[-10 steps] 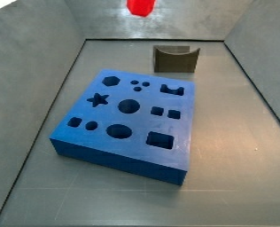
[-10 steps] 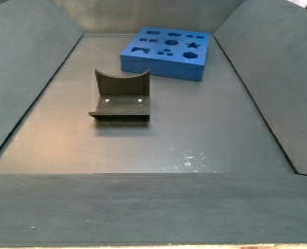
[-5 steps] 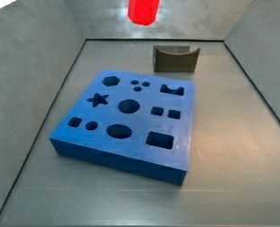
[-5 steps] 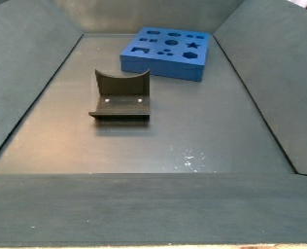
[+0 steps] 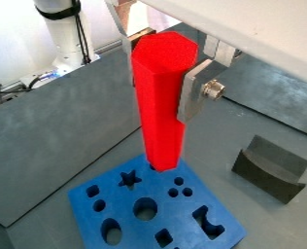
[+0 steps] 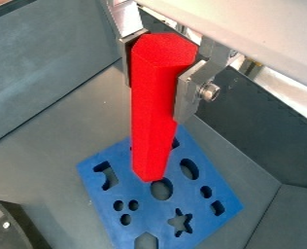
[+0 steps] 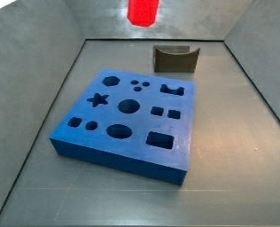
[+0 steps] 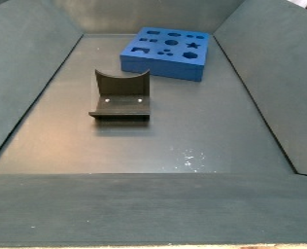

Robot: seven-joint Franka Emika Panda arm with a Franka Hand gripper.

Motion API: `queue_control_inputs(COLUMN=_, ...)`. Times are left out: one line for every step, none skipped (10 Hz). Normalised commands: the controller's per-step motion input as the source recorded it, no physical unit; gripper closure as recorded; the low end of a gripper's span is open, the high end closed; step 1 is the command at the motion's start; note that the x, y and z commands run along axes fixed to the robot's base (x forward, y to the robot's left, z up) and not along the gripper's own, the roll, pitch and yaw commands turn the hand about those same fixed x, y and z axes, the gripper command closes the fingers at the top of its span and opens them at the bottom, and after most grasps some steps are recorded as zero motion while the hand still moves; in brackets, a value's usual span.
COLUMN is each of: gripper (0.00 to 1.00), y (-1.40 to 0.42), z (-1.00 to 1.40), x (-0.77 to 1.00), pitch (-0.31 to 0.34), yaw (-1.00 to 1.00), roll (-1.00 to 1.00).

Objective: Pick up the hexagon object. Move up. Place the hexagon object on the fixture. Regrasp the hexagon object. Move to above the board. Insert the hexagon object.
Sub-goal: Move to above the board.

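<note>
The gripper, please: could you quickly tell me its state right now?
Gripper: shut on the red hexagon bar, held upright high above the blue board.

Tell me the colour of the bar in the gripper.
Bright red hexagon object, clearest in a wrist view, held in the gripper.

The hexagon object (image 7: 142, 11) is about as high as a second ago.

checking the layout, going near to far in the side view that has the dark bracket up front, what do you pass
fixture → blue board. The claw is out of that view; in a wrist view it holds the red bar above the board.
</note>
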Motion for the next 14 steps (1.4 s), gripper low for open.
queue_control_inputs(gripper=1.0, y=0.14, z=0.02, x=-0.25, pitch=-0.314, yaw=0.0, roll=-0.24)
queue_control_inputs(gripper=1.0, y=0.13, z=0.02, x=-0.25, pitch=-0.312, yaw=0.0, roll=-0.24)
queue_control_inputs(gripper=1.0, y=0.13, z=0.02, x=-0.25, pitch=-0.313, yaw=0.0, roll=-0.24)
queue_control_inputs(gripper=1.0, y=0.13, z=0.02, x=-0.25, pitch=-0.315, yaw=0.0, roll=-0.23)
queue_control_inputs(gripper=1.0, y=0.13, z=0.02, x=-0.24, pitch=-0.316, yaw=0.01, roll=-0.23)
queue_control_inputs(gripper=1.0, y=0.13, z=0.02, x=-0.24, pitch=-0.316, yaw=0.0, roll=-0.23)
queue_control_inputs(gripper=1.0, y=0.13, z=0.02, x=-0.24, pitch=-0.316, yaw=0.01, roll=-0.23)
queue_control_inputs(gripper=1.0, y=0.13, z=0.02, x=-0.24, pitch=-0.316, yaw=0.01, roll=-0.23)
queue_control_inputs(gripper=1.0, y=0.13, z=0.02, x=-0.24, pitch=-0.316, yaw=0.0, roll=-0.23)
queue_control_inputs(gripper=1.0, y=0.13, z=0.02, x=-0.24, pitch=-0.316, yaw=0.01, roll=-0.23)
queue_control_inputs(gripper=1.0, y=0.13, z=0.02, x=-0.24, pitch=-0.316, yaw=0.01, roll=-0.23)
queue_control_inputs(gripper=1.0, y=0.13, z=0.02, x=-0.24, pitch=-0.316, yaw=0.01, roll=-0.23)
queue_control_inputs(gripper=1.0, y=0.13, z=0.02, x=-0.24, pitch=-0.316, yaw=0.01, roll=-0.23)
queue_control_inputs(gripper=1.0, y=0.13, z=0.02, x=-0.24, pitch=-0.316, yaw=0.0, roll=-0.23)
